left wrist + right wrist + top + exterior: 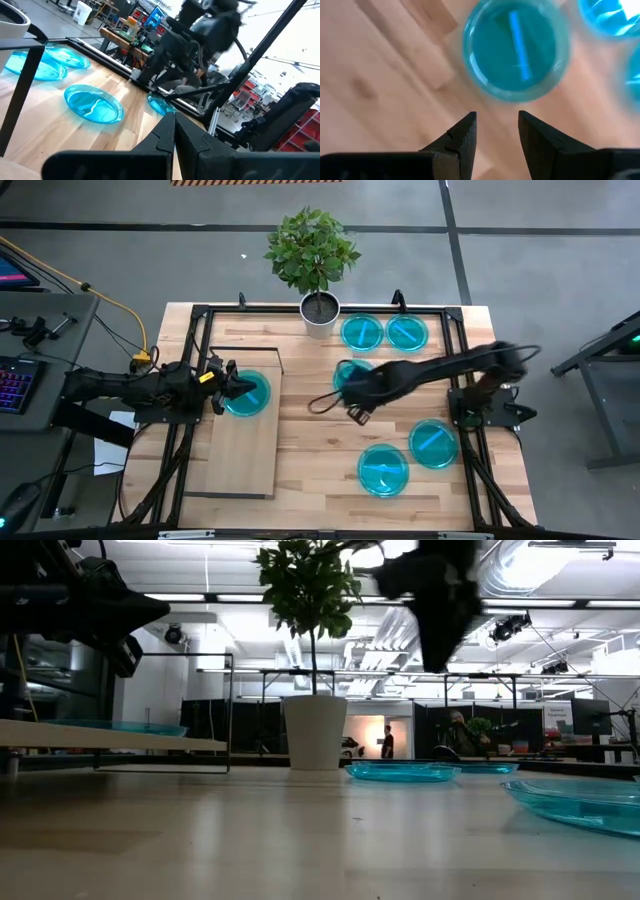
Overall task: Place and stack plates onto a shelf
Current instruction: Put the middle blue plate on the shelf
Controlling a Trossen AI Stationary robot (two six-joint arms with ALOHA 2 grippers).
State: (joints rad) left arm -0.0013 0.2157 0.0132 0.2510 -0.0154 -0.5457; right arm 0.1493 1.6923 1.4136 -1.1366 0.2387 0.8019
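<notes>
Six cyan plates show in the high view. One [247, 393] lies flat on the pale wooden shelf [240, 450], also seen in the low view [120, 726]. Two plates [362, 332] [407, 332] rest on the table by the white plant pot [320, 313]. Two more [433, 443] [384, 470] lie near the right front. The sixth [352, 370] sits mid-table, partly under my right arm. My right gripper [497, 125] hangs open above that plate [515, 50]. My left gripper [174, 132] is shut and raised over the shelf plate.
The potted plant [315, 730] stands at the table's far edge. A black metal frame [200, 320] runs round the table. The shelf [110, 735] sits raised above the tabletop on the left. Bare wood lies between the shelf and the right front plates.
</notes>
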